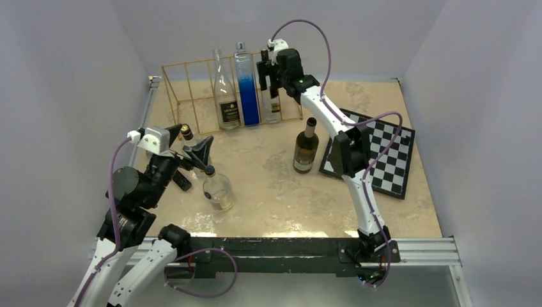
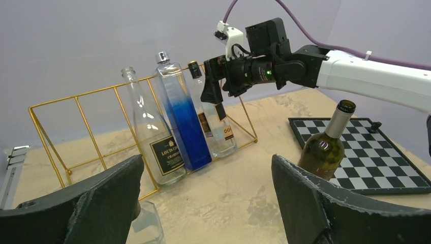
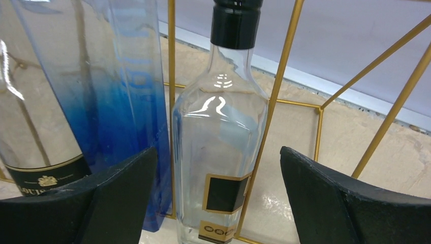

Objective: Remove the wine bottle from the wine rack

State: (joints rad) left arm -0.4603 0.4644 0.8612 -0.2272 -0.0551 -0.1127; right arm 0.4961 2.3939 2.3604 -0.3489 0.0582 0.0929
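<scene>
Clear black-capped wine bottle [image 3: 218, 132] in wine rack [image 3: 171, 51], centred ahead of spread-apart right claw [image 3: 216, 155]

Wine rack [image 1: 192, 89], seemingly three bottles [image 1: 246, 89].

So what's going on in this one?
The right gripper is open and lined up on the black-capped clear bottle at the right end of the gold wine rack, with a finger to either side but not closed on it. A blue bottle and a black-labelled clear bottle also stand in the rack. The left gripper hangs open next to a round clear bottle on the table. A green wine bottle stands by the chessboard.
</scene>
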